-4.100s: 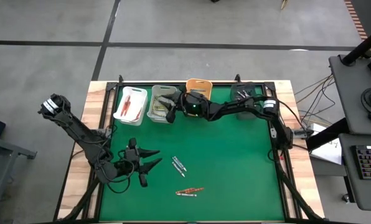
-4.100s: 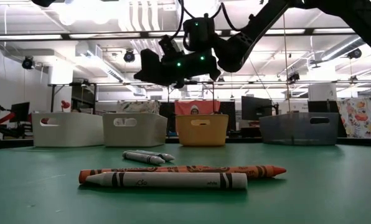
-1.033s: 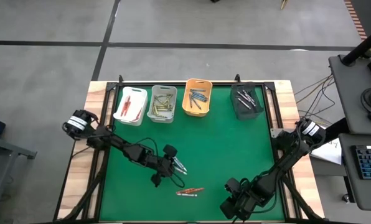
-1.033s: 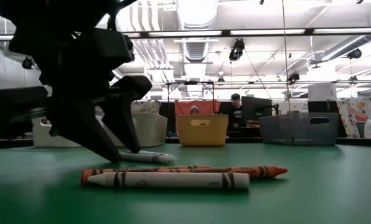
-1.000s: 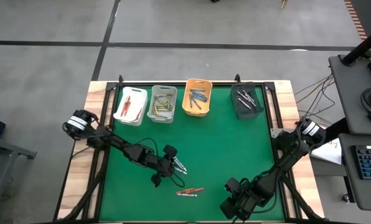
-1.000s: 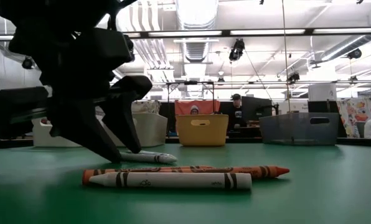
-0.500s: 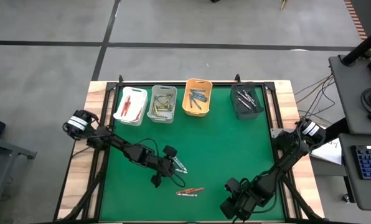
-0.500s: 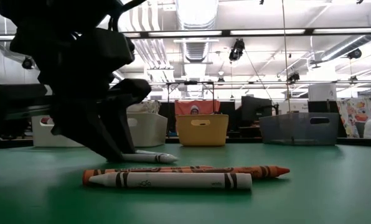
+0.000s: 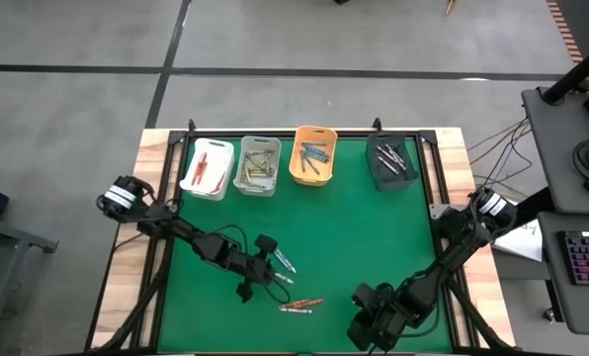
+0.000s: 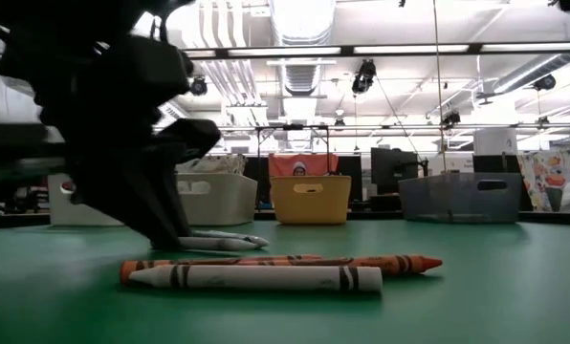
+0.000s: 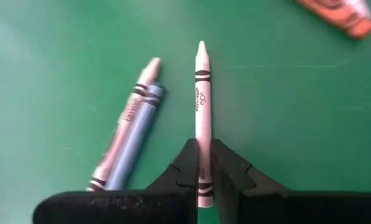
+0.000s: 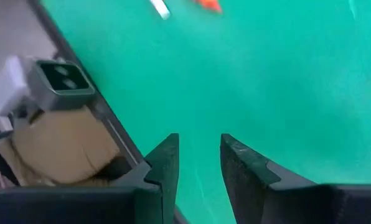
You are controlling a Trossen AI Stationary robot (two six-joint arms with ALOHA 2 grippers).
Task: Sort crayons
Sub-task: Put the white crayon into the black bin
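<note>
My left gripper (image 11: 202,163) is down on the green mat (image 9: 364,227) left of centre, shut on a white crayon (image 11: 201,93). A pale crayon and a blue crayon (image 11: 131,137) lie side by side on the mat next to it. Nearer the front edge a white crayon (image 10: 256,277) and two orange crayons (image 10: 361,263) lie flat together. My right gripper (image 12: 199,165) hangs open over the mat's near right part (image 9: 374,321), touching nothing. My left gripper pinches the white crayon between its two fingers, on the wrapper near the blunt end (image 11: 201,140). The fingers slant down from the table's left side and lie along the crayon, whose tip (image 11: 201,46) points ahead of them. In the low view the crayon looks to be lying on the mat.
Along the far edge stand a white bin (image 9: 207,166), a grey bin (image 9: 257,164), an orange bin (image 9: 314,153) and a black bin (image 9: 391,158), each holding crayons. The middle and right of the mat are open green surface.
My left gripper has shut on the white crayon, its fingers closing from well apart to together, and it has come down to the mat. The crayons on the mat have stayed where they were.
</note>
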